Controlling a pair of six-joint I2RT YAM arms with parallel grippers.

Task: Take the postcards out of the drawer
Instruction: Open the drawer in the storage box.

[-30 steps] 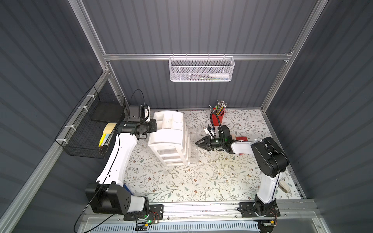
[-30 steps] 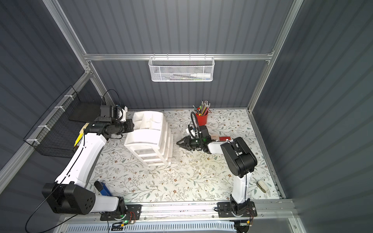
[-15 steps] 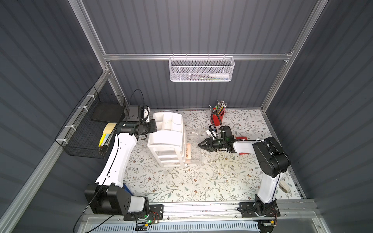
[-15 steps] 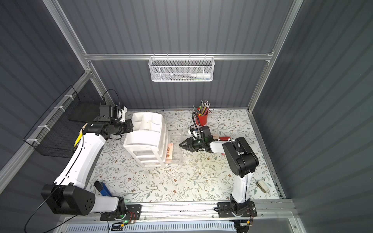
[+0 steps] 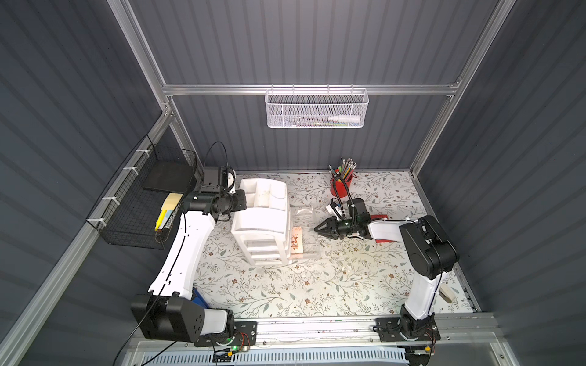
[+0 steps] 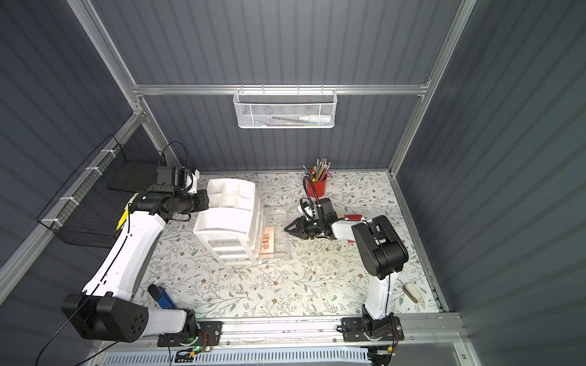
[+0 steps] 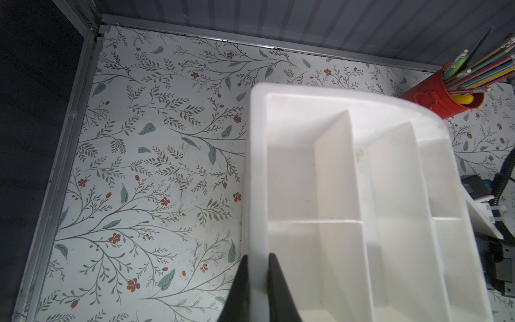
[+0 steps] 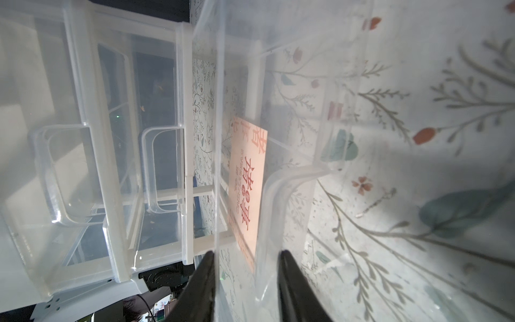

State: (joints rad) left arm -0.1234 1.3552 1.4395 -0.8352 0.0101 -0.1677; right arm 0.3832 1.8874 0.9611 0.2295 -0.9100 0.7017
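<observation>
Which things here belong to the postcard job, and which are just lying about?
Job: peach postcard with red characters; clear plastic drawer; white drawer organiser; left gripper; right gripper.
Lying about: red pencil cup; white mesh basket; black wire basket; yellow sticky pads.

A: Arms the same build?
B: Yep. Left arm & right arm: white shells on the long links, boxy blk joint housings.
A: End effectors?
B: Left end effector, right end effector: two slim blk tapered fingers ea., matte.
A: Cabling?
B: Thin blk cable along left's white link, ribbed blk hose at right wrist.
A: Mounts?
B: Blk plates w/ screws at the desk's front edge. Red wires + green LED by the left one.
</observation>
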